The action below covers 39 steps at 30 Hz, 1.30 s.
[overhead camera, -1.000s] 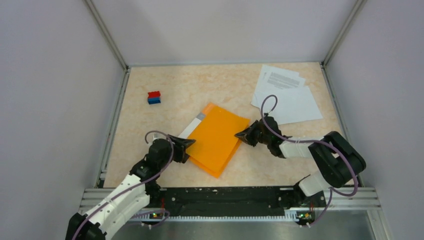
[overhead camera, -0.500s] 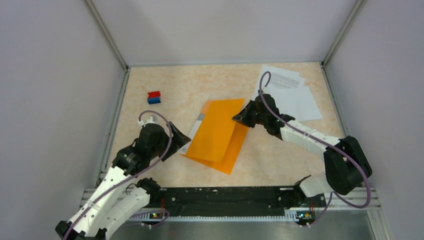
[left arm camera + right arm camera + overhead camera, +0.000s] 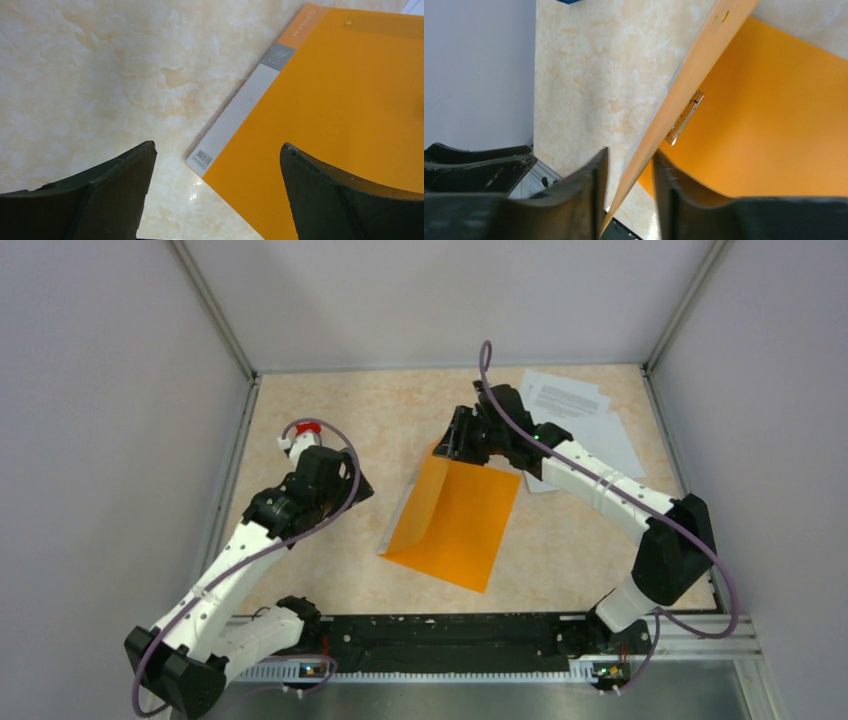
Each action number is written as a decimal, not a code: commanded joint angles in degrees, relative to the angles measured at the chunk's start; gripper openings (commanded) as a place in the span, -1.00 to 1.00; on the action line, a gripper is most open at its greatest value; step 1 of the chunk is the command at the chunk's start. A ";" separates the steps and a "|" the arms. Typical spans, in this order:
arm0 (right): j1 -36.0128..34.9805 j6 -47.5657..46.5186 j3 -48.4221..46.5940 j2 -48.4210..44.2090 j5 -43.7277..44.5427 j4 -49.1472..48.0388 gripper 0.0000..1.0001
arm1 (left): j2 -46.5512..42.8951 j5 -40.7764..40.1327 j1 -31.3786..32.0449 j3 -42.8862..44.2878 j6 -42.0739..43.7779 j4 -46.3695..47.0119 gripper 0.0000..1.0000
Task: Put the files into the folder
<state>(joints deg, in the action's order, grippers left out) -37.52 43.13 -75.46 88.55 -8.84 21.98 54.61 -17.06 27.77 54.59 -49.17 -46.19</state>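
The orange folder [image 3: 462, 532] lies mid-table with its front cover [image 3: 432, 498] raised steeply off the back one. My right gripper [image 3: 452, 445] is at the cover's top edge. In the right wrist view its jaws [image 3: 630, 160] stand apart, with the cover [image 3: 684, 100] passing between them and a gap on one side. The metal clip [image 3: 684, 119] shows inside. My left gripper [image 3: 350, 485] hovers open to the left of the folder, holding nothing [image 3: 217, 150]; the white spine strip [image 3: 240, 107] lies below it. The files [image 3: 582, 425] rest at the back right.
A small red-and-blue block [image 3: 308, 427] sits at the back left, mostly hidden by the left arm. Metal rails and grey walls close the table on three sides. The arms' black base rail [image 3: 450, 635] runs along the near edge.
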 commanded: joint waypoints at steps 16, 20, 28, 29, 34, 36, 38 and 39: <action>-9.76 3.68 -24.85 20.48 3.45 -9.78 0.58 | 2.05 -13.13 -12.14 -1.59 6.95 -0.09 0.97; -11.56 4.77 -24.80 25.96 6.03 -16.44 0.66 | -1.77 -24.95 -12.83 7.99 10.16 -5.39 0.97; -16.24 4.18 -26.65 35.61 8.35 -21.50 0.80 | 0.27 -21.81 -12.92 14.02 11.39 -1.97 0.97; -16.66 4.30 -26.29 36.27 8.00 -21.46 0.80 | 1.49 -20.44 -12.92 13.87 10.99 -1.55 0.97; -17.60 5.80 -18.42 35.83 6.71 -25.35 0.81 | 5.79 -14.61 -12.92 13.74 9.64 1.46 0.98; -17.59 5.65 -16.00 33.77 6.40 -26.48 0.81 | 7.07 -13.14 -12.92 13.92 9.43 2.07 0.97; -17.55 4.01 -15.67 31.48 6.55 -25.98 0.85 | 8.65 -11.67 -12.92 14.06 8.82 2.20 0.97; -17.49 3.00 -16.13 30.43 6.51 -24.98 0.85 | 9.19 -10.67 -12.93 13.97 8.64 2.53 0.97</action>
<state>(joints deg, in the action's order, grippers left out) -55.22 48.58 -91.18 125.12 -2.46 -0.38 63.31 -31.70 14.98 67.94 -39.38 -46.81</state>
